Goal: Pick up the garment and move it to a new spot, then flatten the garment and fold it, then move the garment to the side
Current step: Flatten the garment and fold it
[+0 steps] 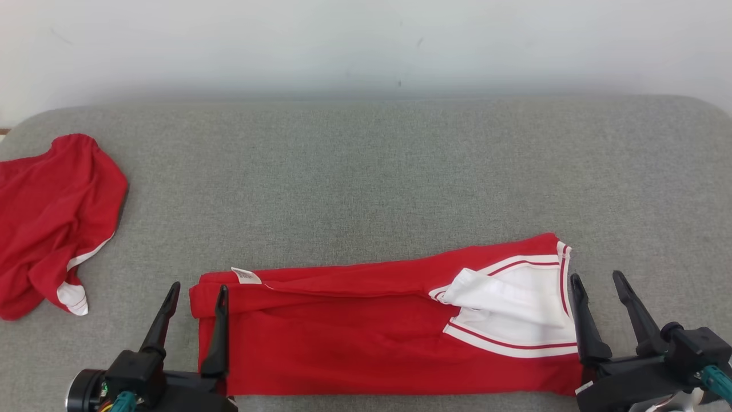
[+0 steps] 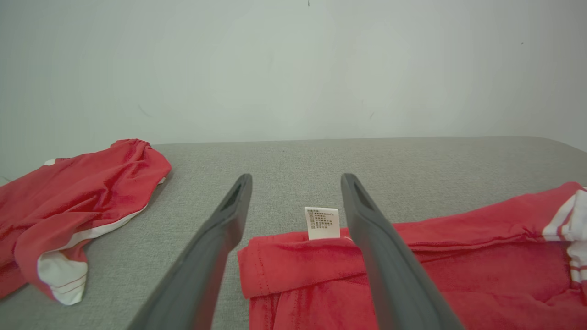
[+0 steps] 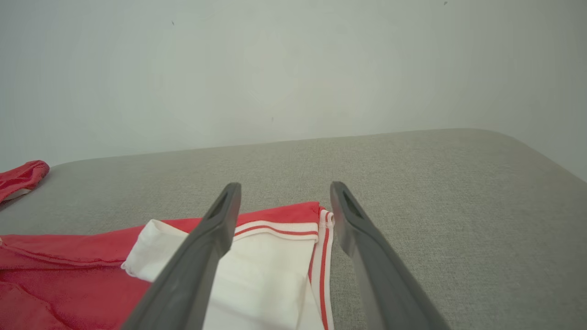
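Note:
The garment [image 1: 343,326] is red with a white, red-striped panel at its right end. It lies in a long band across the front of the grey padded surface [image 1: 400,171]. My left gripper [image 1: 198,286] stands open at its left end, one finger over the red hem [image 2: 284,270] and the other over bare grey fabric. A white label [image 2: 322,222] sticks up between the fingers. My right gripper [image 1: 596,276] is open at the right end. Its left finger is above the white panel [image 3: 270,270] and its right finger is past the garment's edge. Neither holds anything.
A second red garment [image 1: 51,217] with white trim lies crumpled at the far left of the surface, also seen in the left wrist view [image 2: 78,201]. A pale wall [image 1: 366,46] rises behind the surface's rounded back edge.

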You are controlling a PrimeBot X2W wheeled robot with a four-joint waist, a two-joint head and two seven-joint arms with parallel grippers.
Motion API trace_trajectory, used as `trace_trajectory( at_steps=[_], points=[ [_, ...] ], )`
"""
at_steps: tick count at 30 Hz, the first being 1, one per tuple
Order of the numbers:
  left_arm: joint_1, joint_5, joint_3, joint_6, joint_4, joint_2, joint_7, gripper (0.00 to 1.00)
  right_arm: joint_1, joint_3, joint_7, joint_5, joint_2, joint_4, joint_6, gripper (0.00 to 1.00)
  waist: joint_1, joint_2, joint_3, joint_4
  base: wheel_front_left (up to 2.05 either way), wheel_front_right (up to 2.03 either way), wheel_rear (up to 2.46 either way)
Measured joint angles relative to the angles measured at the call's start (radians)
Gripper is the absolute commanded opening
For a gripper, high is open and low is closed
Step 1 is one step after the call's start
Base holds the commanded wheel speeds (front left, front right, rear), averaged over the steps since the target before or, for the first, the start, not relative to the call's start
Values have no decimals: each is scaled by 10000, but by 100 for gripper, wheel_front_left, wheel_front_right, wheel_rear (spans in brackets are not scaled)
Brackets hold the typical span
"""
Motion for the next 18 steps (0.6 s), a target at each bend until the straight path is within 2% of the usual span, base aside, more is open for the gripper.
trace_trajectory(
  at_steps=[8,12,18],
  points=[
    [-224,159,-174,-150,27,-242,0,100,-400,-17,217,355,-167,1793,0,100,0,1,340,90,0,0,0],
    [-348,203,-184,-169,86,-326,0,100,-786,268,123,598,-150,2934,0,100,1,1,548,167,0,0,0],
    [-433,263,-144,-249,148,-389,0,100,-1396,671,17,989,-23,3992,0,100,1,1,777,232,0,0,0]
  ],
)
